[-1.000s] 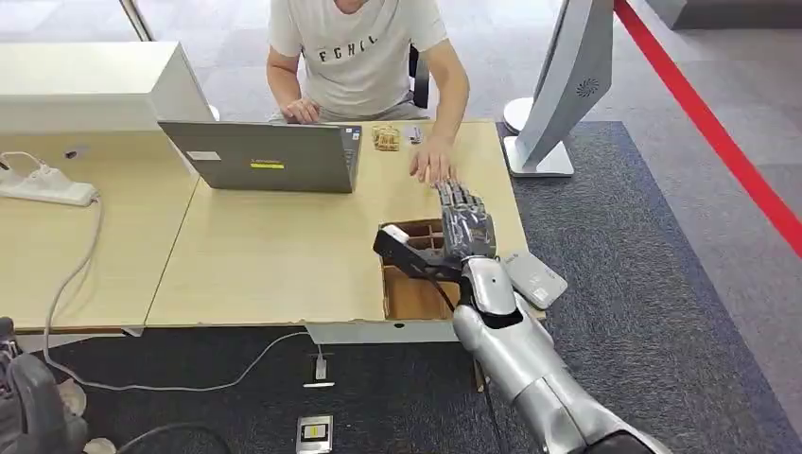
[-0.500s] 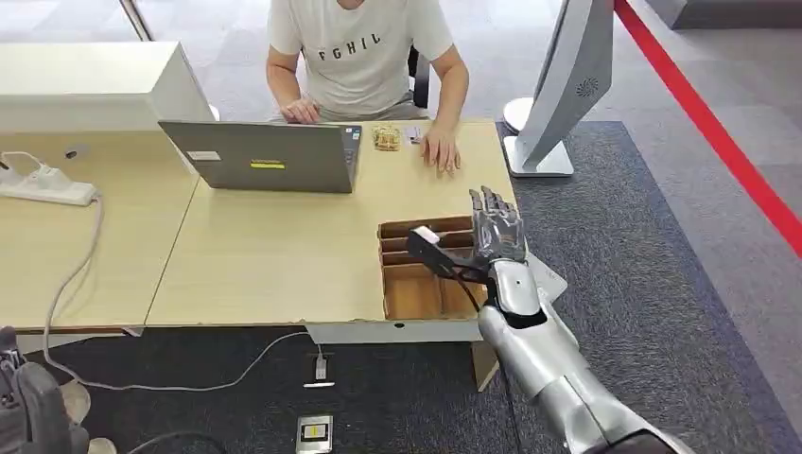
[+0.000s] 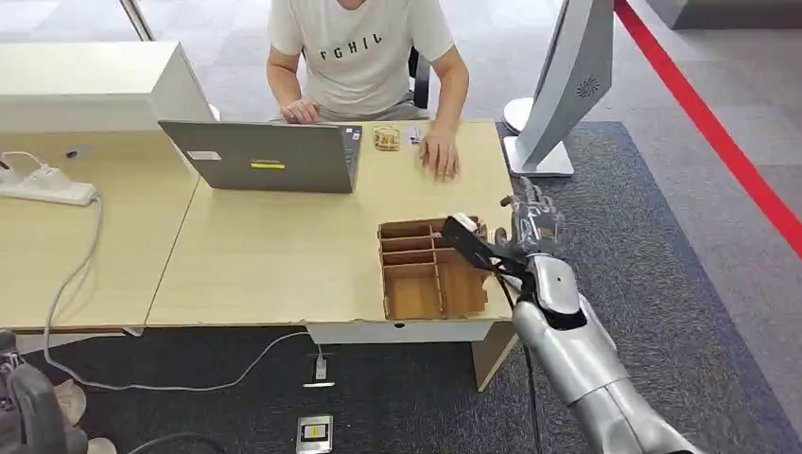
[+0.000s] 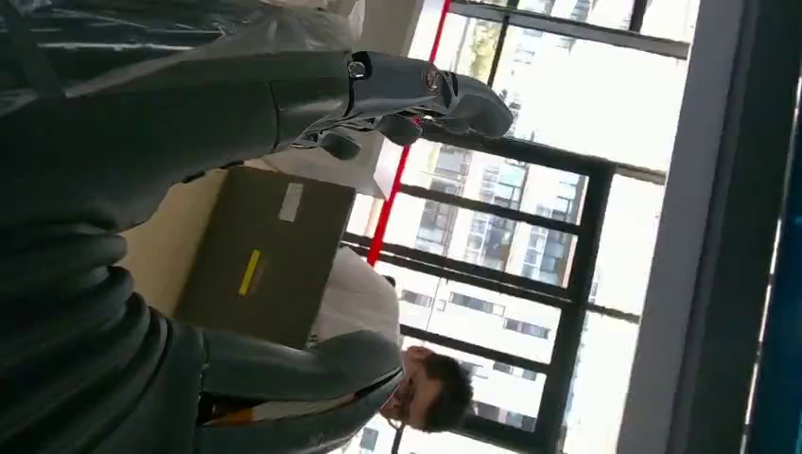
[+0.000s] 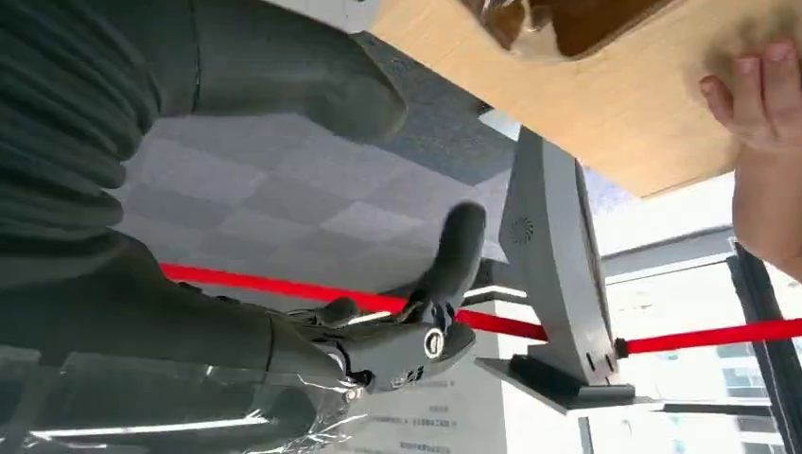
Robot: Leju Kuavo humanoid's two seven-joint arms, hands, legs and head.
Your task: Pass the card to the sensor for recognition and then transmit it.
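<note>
Your right hand (image 3: 531, 227) hovered with fingers (image 5: 452, 260) spread and holding nothing, just beside the wooden tray (image 3: 427, 270) at the surface (image 3: 274, 255) edge. Your left hand (image 4: 416, 95) was empty too. I couldn't tell where the card lay.

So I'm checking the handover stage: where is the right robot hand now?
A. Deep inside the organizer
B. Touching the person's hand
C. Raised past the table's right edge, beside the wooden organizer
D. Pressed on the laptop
C: the right robot hand sits past the table edge, just right of the wooden organizer.
</note>
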